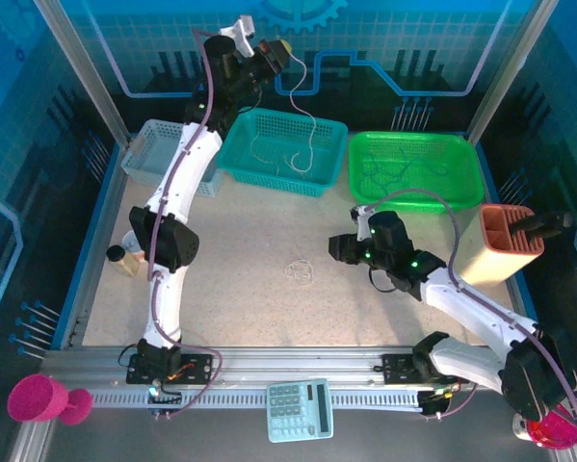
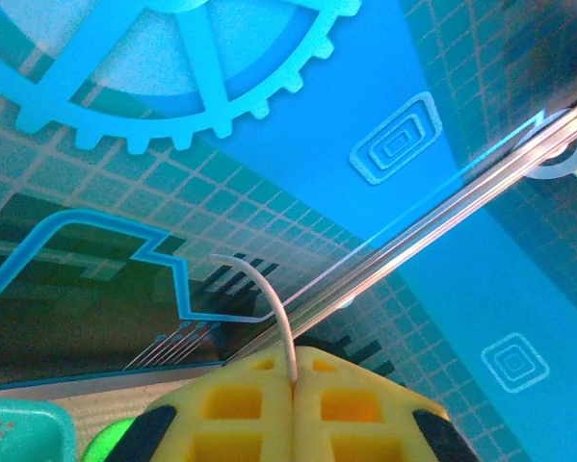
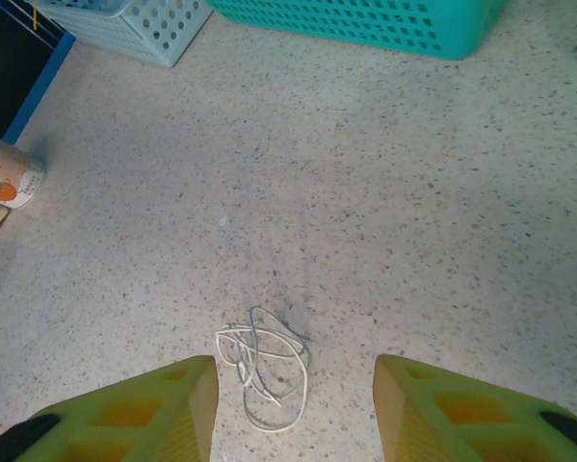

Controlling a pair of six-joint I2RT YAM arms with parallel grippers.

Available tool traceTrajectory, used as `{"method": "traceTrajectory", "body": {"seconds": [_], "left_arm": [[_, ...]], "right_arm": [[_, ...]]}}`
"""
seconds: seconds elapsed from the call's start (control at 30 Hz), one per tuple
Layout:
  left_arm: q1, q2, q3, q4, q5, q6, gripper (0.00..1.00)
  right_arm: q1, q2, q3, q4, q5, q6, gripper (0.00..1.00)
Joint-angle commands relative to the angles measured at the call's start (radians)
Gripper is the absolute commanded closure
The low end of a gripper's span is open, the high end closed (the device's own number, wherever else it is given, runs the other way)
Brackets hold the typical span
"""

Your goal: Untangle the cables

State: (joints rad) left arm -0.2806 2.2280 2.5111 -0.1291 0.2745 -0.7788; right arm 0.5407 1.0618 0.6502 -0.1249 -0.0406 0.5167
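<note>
My left gripper (image 1: 283, 50) is raised high at the back, above the teal basket (image 1: 278, 180). It is shut on a whitish cable (image 1: 312, 125) that hangs down in a curve into that basket. In the left wrist view the cable (image 2: 274, 308) rises from between the closed yellow fingers of the left gripper (image 2: 295, 377). A small tangle of thin whitish and grey cables (image 1: 300, 271) lies on the table. My right gripper (image 1: 334, 248) hovers just right of it, open. In the right wrist view the tangle (image 3: 264, 366) sits between the spread fingers of the right gripper (image 3: 293, 409), untouched.
Loose strands lie in the teal basket and in the green basket (image 1: 413, 204) to its right. A pale perforated basket (image 1: 145, 154) stands at the back left, a small cup (image 1: 124, 258) at the left edge, an orange holder (image 1: 505, 241) at the right. A calculator (image 1: 301, 409) rests on the front rail.
</note>
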Motion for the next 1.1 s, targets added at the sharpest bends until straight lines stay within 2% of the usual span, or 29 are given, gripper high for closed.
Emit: {"method": "traceTrajectory", "body": {"seconds": [0.0,0.1,0.3,0.4,0.5,0.67,0.87,1.07], "left_arm": [[0.016,0.035,0.033,0.036,-0.006,0.016,1.00],[0.018,0.049,-0.003,0.019,0.006,0.020,1.00],[0.020,-0.007,-0.251,0.051,0.007,0.099,1.00],[0.021,-0.045,-0.383,0.048,-0.001,0.145,0.79],[0.034,-0.093,-0.502,0.060,-0.014,0.161,0.43],[0.063,-0.175,-0.580,0.061,0.012,0.164,0.03],[0.078,-0.277,-0.607,-0.010,0.059,0.171,0.01],[0.078,-0.449,-0.838,0.024,0.111,0.103,0.01]], "right_arm": [[-0.017,-0.030,-0.024,-0.053,0.022,-0.003,0.53],[-0.021,-0.036,-0.029,-0.053,0.022,-0.001,0.52],[-0.021,-0.023,-0.017,-0.049,0.006,0.001,0.52],[-0.021,-0.013,-0.016,-0.045,0.001,-0.001,0.52],[-0.021,-0.002,-0.012,-0.041,-0.008,-0.001,0.52],[-0.017,0.026,-0.002,-0.034,-0.026,-0.002,0.48],[0.021,0.088,0.006,-0.019,-0.023,-0.003,0.43],[0.090,0.190,0.025,0.007,-0.008,0.010,0.42]]}}
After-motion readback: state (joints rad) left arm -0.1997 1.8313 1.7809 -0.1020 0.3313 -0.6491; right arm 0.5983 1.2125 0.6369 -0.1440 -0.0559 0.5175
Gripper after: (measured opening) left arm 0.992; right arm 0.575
